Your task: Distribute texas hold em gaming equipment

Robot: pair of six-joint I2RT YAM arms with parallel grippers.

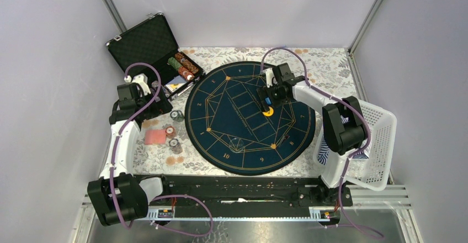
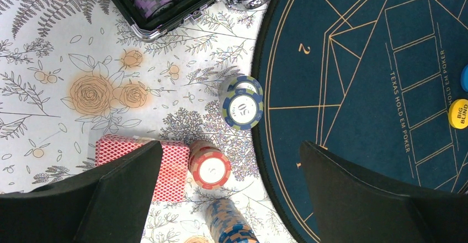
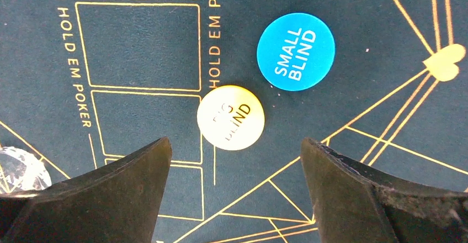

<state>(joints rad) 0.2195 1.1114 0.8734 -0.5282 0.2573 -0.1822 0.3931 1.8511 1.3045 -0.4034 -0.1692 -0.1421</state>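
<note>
Three chip stacks stand on the floral cloth left of the round mat (image 1: 287, 138): a white-blue-green one (image 2: 241, 102), a red-white one (image 2: 210, 165) and a blue-orange one (image 2: 232, 221). A red-backed card deck (image 2: 165, 160) lies beside them. My left gripper (image 2: 230, 146) is open and empty, behind the red-white stack; from above it sits by the case (image 1: 156, 106). A yellow BIG BLIND button (image 3: 230, 117) and a blue SMALL BLIND button (image 3: 296, 51) lie on the mat. My right gripper (image 3: 234, 160) is open and empty just above them (image 1: 267, 104).
The open black case (image 1: 144, 44) at the back left holds more chip rows (image 1: 183, 65). A clear faceted disc (image 1: 237, 142) lies on the mat's near side. A white basket (image 1: 381, 143) with a blue-white striped cloth (image 1: 325, 153) stands at the right.
</note>
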